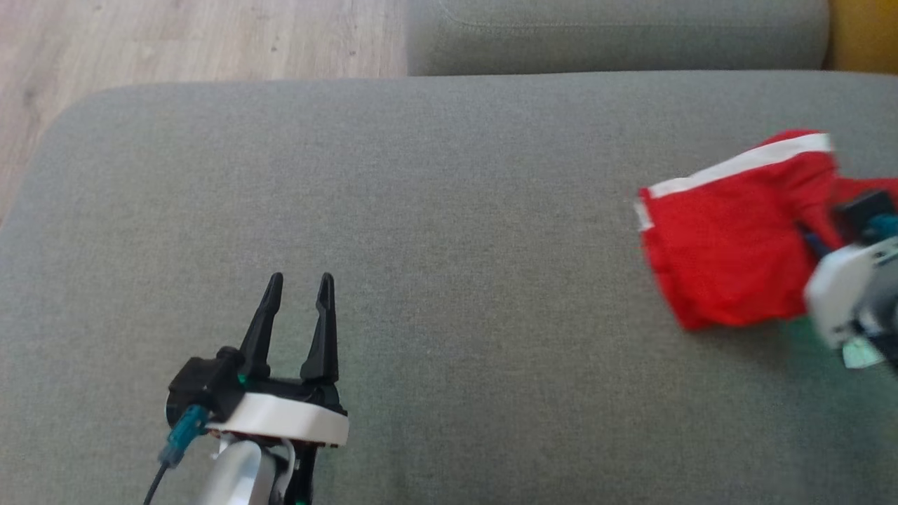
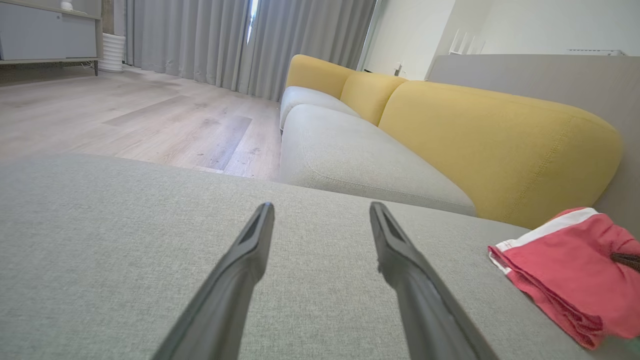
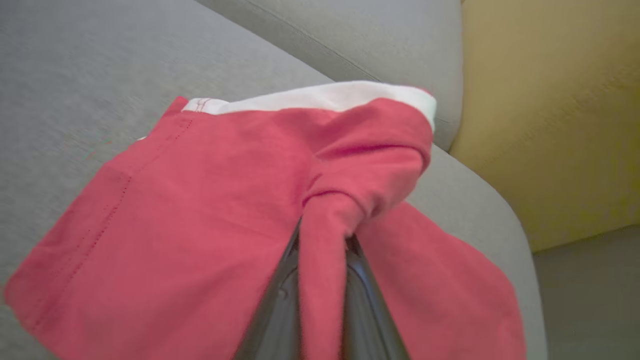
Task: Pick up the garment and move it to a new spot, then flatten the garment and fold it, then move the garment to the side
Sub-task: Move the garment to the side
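**Pinching the red garment at the right end of the grey cushion**

Wooden floor (image 1: 175, 35) shows past the far left corner of the grey cushion (image 1: 449, 175), the broad seat that serves as the landmark.

Over the cushion's near left part hangs the left gripper (image 1: 301, 278). Its two dark fingers are spread apart with only grey fabric showing between them. They point toward the cushion's far edge. The pictures do not settle whether the tips touch the cushion. This gripper is well apart from the garment.

At the cushion's right end is the garment (image 1: 722, 238), red cloth folded into several layers. A white band (image 1: 744, 163) runs along the side facing the cushion's far edge. Its layered left edge faces the cushion's middle.

The right gripper (image 3: 324, 240) comes in from the cushion's near right side. Its fingers are pressed together on a bunched ridge of the red cloth, which is gathered and puckered just above their tips. The rest of the garment spreads out to both sides of the grip.

Beyond the cushion's far edge sits a second grey seat (image 1: 617, 35). A yellow backrest (image 1: 866, 35) stands past the cushion's far right corner.
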`<state>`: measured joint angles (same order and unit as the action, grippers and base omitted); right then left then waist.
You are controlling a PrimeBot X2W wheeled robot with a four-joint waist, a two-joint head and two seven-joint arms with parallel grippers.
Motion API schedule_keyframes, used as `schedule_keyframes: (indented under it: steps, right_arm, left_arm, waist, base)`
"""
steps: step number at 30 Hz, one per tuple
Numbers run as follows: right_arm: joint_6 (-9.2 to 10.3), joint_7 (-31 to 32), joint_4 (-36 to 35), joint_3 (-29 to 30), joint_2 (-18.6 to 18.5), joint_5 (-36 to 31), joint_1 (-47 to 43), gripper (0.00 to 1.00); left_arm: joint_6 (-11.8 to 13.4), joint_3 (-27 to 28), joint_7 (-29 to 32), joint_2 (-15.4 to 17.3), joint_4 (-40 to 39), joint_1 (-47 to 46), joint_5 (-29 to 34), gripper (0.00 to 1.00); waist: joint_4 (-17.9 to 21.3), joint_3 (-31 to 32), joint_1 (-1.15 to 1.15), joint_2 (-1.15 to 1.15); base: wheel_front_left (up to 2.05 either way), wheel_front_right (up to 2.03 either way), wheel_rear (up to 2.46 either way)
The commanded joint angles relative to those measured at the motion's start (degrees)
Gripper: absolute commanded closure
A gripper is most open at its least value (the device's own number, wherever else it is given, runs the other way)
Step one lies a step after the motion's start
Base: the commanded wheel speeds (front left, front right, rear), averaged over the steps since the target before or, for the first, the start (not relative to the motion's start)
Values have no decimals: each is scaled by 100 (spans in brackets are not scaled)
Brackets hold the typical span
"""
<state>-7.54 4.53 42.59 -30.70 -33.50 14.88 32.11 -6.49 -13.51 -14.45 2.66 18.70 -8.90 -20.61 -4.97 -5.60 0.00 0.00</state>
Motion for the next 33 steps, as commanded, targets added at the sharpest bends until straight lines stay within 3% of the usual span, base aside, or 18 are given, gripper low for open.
schedule_keyframes:
  steps: [1,6,11,20,33]
  right_arm:
    - [5,133,-256,-95,-379,146,-61,100]
    - [5,749,-759,-380,-1537,709,-235,100]
    - [5,1009,-789,-340,-2124,958,-117,100]
    - [5,1051,-238,179,-1995,845,91,100]
    - [5,1243,340,811,-1563,285,-17,100]
  left_arm:
    - [1,184,-55,21,-191,-187,47,0]
    - [-21,187,-55,21,-209,-270,73,0]
    - [-46,196,-55,21,-207,-423,99,0]
    - [-80,146,-55,21,-190,-713,128,0]
    - [-97,159,-55,21,-111,-804,146,0]
  waist:
    - [13,-47,0,0]
    - [34,-234,0,0]
    - [34,-507,0,0]
    - [-89,-986,0,0]
    - [-156,-1022,0,0]
  base:
    - [0,0,0]
    - [0,0,0]
    - [0,0,0]
    - [0,0,0]
    - [0,0,0]
